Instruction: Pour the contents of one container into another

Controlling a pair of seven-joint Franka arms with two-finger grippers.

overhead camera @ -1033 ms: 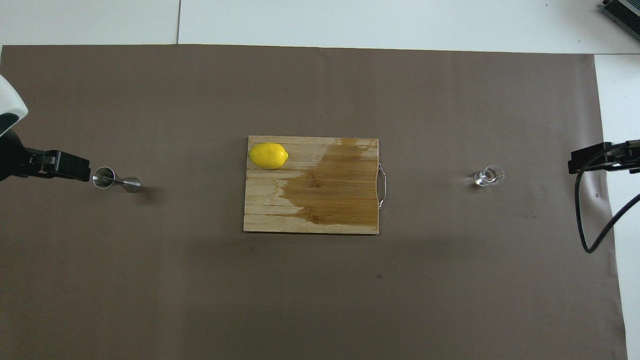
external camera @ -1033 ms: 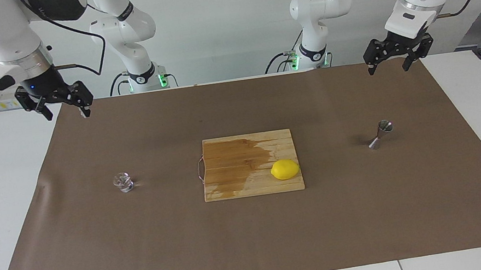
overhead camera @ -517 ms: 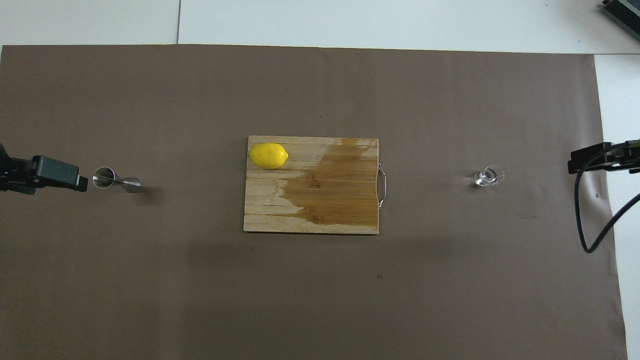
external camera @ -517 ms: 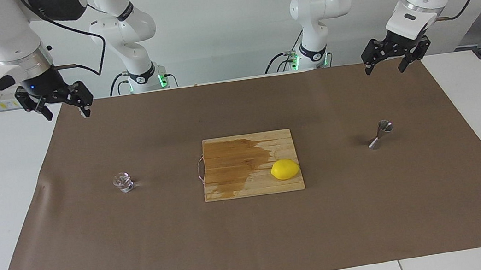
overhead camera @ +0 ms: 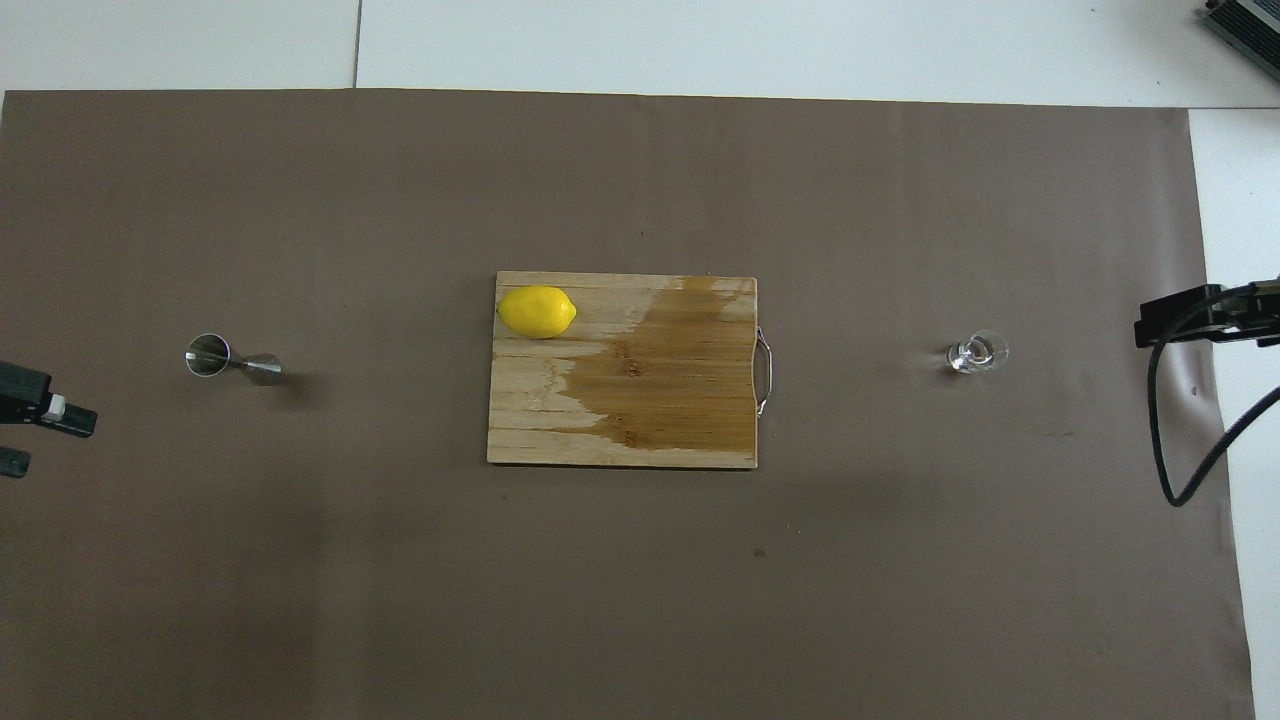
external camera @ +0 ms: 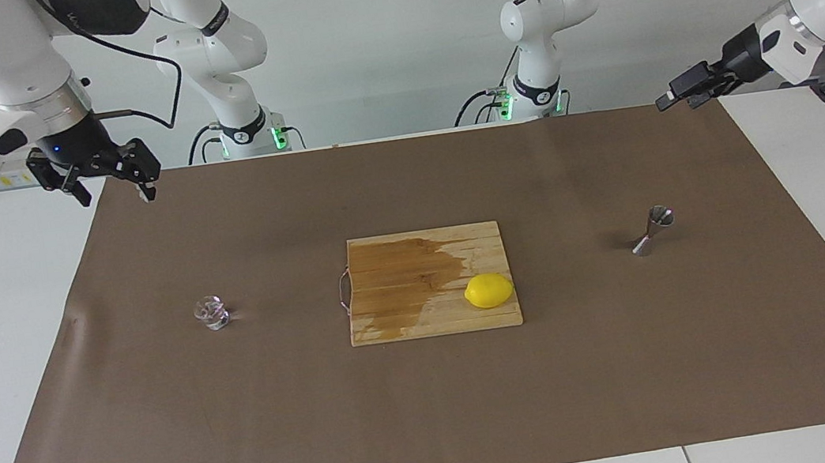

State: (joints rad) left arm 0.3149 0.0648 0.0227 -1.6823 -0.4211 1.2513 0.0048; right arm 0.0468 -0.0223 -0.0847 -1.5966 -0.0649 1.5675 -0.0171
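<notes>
Claws both up at the two ends of the brown mat, both spread wide, both empty. Right claw (external camera: 107,180) over the middle of the mat's side at the right arm's end; left claw (external camera: 685,93) turned sideways near the middle of the side at the left arm's end, its fingers pointing in toward the table middle.

Glass cup (external camera: 211,312) upright on the mat toward the right arm's end, about as far from the robots as the right claw and a little inward of it. Clearly the nearer arm for the cup: right. Seemingly a little clear liquid in it, though hard to tell.

Jigger (external camera: 652,230) upright on the mat toward the left arm's end, farther from the robots than the left claw, open mouth up, long axis vertical. Nearer arm: left.

Between the two, well apart from both, a board (external camera: 432,316) with a wet patch and a lemon (external camera: 489,290) on it.

Pour not yet begun. Likely next: left claw down and forward onto the jigger, gripped from the side.
</notes>
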